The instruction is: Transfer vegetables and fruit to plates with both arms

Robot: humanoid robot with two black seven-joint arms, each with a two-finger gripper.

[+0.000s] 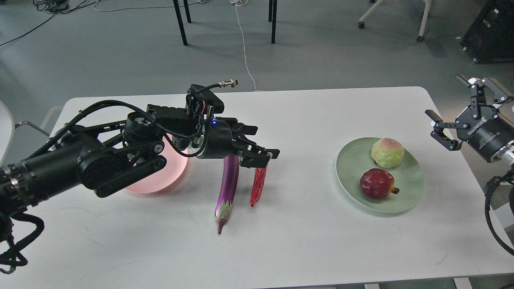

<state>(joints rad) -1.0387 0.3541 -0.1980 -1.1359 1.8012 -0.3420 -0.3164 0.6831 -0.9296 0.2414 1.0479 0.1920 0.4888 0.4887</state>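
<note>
The purple eggplant [227, 185] and the red chili pepper [257, 188] lie side by side at the table's middle. My left gripper [259, 149] is open and hangs over their far ends, hiding the tops of both. The pink plate [154, 182] sits behind my left arm, mostly hidden. The mint green plate [349, 162] at the right holds the pale green fruit [387, 152] and the dark red pomegranate [376, 184]. My right gripper [453, 108] is open and empty, raised to the right of the green plate.
The white table [305, 241] ends close behind both arms. Beyond it the grey floor has black table legs [180, 22], a white cable [244, 48] and a chair base [419, 24]. A dark cabinet [492, 30] stands at the far right.
</note>
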